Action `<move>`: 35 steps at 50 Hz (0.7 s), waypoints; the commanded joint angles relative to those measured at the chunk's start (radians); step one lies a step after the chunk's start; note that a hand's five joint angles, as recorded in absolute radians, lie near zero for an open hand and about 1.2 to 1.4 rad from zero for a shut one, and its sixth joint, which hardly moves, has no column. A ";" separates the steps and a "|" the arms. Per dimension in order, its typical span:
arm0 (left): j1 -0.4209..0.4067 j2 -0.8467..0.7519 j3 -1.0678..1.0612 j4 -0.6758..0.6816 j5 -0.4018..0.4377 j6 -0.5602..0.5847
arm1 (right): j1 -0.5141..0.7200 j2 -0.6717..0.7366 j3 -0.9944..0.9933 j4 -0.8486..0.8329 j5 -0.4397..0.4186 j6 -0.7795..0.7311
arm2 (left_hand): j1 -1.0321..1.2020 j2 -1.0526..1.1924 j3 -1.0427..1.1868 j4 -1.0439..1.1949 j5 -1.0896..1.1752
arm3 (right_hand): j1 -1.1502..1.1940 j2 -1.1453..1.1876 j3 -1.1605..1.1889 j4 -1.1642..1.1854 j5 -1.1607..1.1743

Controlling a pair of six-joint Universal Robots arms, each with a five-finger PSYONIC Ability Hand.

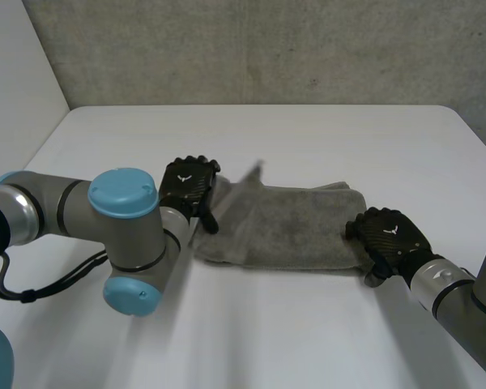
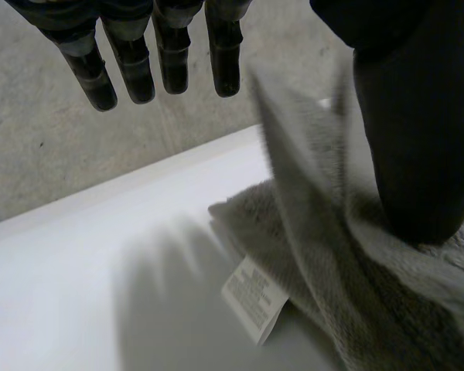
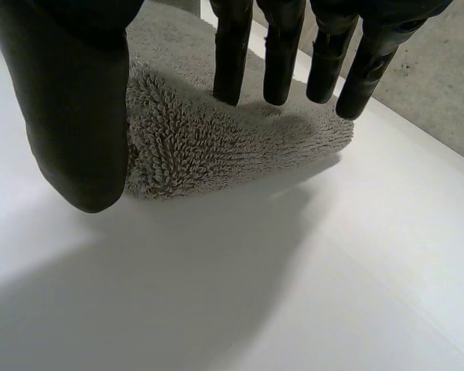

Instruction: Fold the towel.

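Head view: at the left centre of the frame the left hand (image 1: 188, 182) is sitting at the left end of the grey towel (image 1: 300, 235). The towel is lying as a long band across the middle of the white table (image 1: 267, 138) and looks doubled over already. Just right of that hand a flap (image 1: 247, 180) of the cloth is standing up off the rest, its edge smeared. In the left wrist view the fingers (image 2: 170, 54) are hanging straight and spread, clear of the cloth. The thumb (image 2: 410, 139) has its tip by the towel beside the raised flap. Nothing is being pinched, so I am judging that this hand has just let go of its end and is not carrying it. A white care label (image 2: 251, 297) is poking out from under the towel's corner near the thumb.

Further right, at the lower right of centre, the right hand (image 1: 391, 233) is resting at the towel's other end. In the right wrist view its fingers (image 3: 282, 54) are reaching straight and slightly apart, their tips meeting the looped pile. Its thumb (image 3: 77, 116) is standing off just beside the towel's edge, not closed on it. That pose is probably steadying the end, or readying a grasp for carrying it across — whether the flap is rising or dropping I cannot tell
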 commanded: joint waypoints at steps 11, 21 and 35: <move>-0.015 0.057 -0.120 -0.008 0.004 -0.011 | -0.004 -0.003 0.016 -0.057 0.002 0.003 | -0.063 -0.052 -0.051 -0.059 -0.034 | 0.542 0.562 -0.043 -0.076 0.536; -0.030 0.111 -0.153 -0.007 0.004 -0.012 | -0.014 0.001 0.007 -0.069 -0.007 0.043 | -0.068 -0.058 -0.051 -0.059 -0.040 | 0.891 0.912 -0.043 -0.076 0.886; 0.018 0.270 -0.276 -0.010 0.009 -0.019 | -0.134 -0.095 0.041 0.076 -0.114 -0.001 | -0.074 -0.064 -0.051 -0.059 -0.046 | 0.891 0.912 -0.043 -0.076 0.886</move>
